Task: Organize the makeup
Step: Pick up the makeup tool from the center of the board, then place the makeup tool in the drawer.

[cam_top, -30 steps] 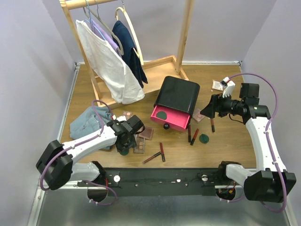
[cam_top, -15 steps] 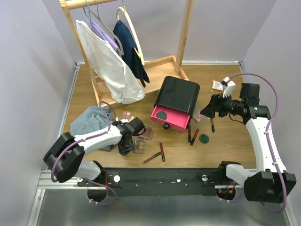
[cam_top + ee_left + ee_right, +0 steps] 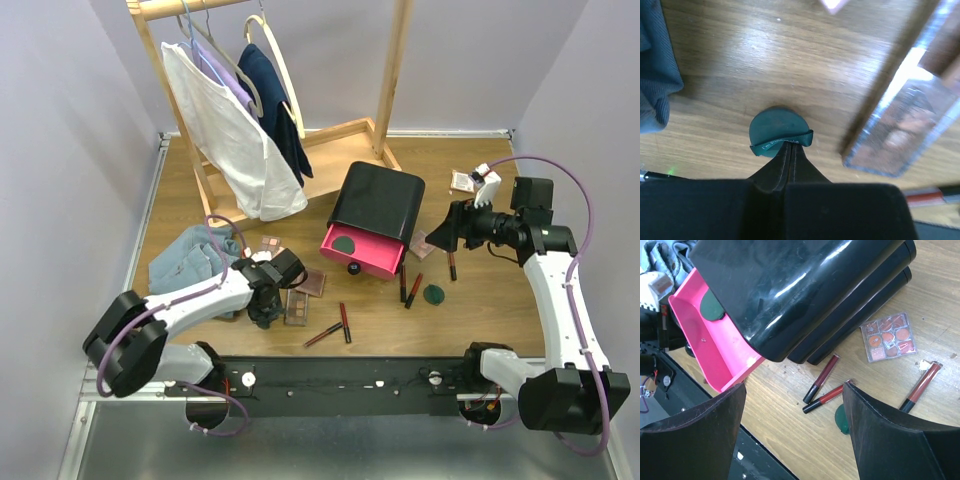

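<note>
Finding the left end effector [image 3: 790, 149] shut tight, fingers [image 3: 775, 175] pressed together with no gap, tips touching the near rim of a green compact [image 3: 777, 125]. Seeing the compact's lettered ribbon pinched between them. Noting the compact lying flat on the table [image 3: 790, 60], round face up, lettered ribbon turned toward the wrist camera; being round, showing no long axis. Logging a clear palette [image 3: 905, 130] just beside it on the right, not touching, long axis running obliquely from near-left to far-right in that view, and a cloth [image 3: 655, 65] on the left.

Finding the right end effector [image 3: 794, 390] spread wide and holding nothing, hanging above the table beside the black box [image 3: 805, 290]. Noting the pink drawer [image 3: 705, 355] standing out of the box, a second compact [image 3: 711, 305] lying flat inside. Recording two tubes [image 3: 821, 378] on the table at the box's foot, long axes slanting, dark ends nearly meeting, and a third tube [image 3: 921, 385] well apart to the right, slanting likewise, near a small palette [image 3: 890, 337].
</note>
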